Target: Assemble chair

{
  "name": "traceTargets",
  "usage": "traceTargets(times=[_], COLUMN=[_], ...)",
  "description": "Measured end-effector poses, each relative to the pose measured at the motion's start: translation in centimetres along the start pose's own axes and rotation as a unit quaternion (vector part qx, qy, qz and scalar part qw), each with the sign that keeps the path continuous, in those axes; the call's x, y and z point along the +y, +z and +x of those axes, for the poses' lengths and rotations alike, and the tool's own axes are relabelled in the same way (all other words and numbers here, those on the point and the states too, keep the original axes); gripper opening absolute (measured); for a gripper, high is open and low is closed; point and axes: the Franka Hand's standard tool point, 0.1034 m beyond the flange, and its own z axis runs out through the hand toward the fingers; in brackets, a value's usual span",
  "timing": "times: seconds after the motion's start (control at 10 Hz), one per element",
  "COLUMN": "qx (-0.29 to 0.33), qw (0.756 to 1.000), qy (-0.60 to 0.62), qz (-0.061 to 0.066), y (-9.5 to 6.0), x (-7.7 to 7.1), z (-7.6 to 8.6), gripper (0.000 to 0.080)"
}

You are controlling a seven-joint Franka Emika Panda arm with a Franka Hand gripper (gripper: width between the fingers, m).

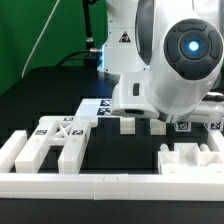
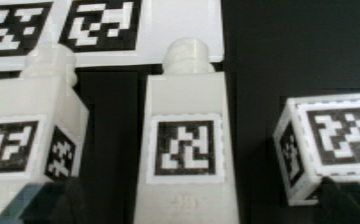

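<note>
Big arm (image 1: 170,60) hogs the exterior view's right and hides the end effector, which is spread wide. The chair (image 1: 60,150) is loose pieces on the tabletop (image 1: 30,110): one cross-braced frame (image 1: 50,138) left, one notched slab (image 1: 190,160) right. The wrist view shows two pegged bars (image 2: 191,130) lying parallel, pegs toward the marker board (image 2: 70,30), plus one block (image 2: 337,140).

Black table (image 1: 120,152) under tagged white chair pieces (image 1: 60,145), marker board (image 1: 92,110), border rail (image 1: 100,181).
</note>
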Motion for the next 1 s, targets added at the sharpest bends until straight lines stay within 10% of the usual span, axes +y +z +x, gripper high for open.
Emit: traceTargets(times=[0.3, 0.6, 1.0], qx=[0.0, 0.0, 0.0], qw=[1.0, 1.0, 1.0], qy=[-0.001, -0.001, -0.001], qz=[-0.001, -0.001, -0.001], y=[0.05, 0.03, 0.03], x=[-0.03, -0.03, -0.03], z=[0.17, 0.15, 0.14], gripper=[0.0649, 0.0281, 0.0281])
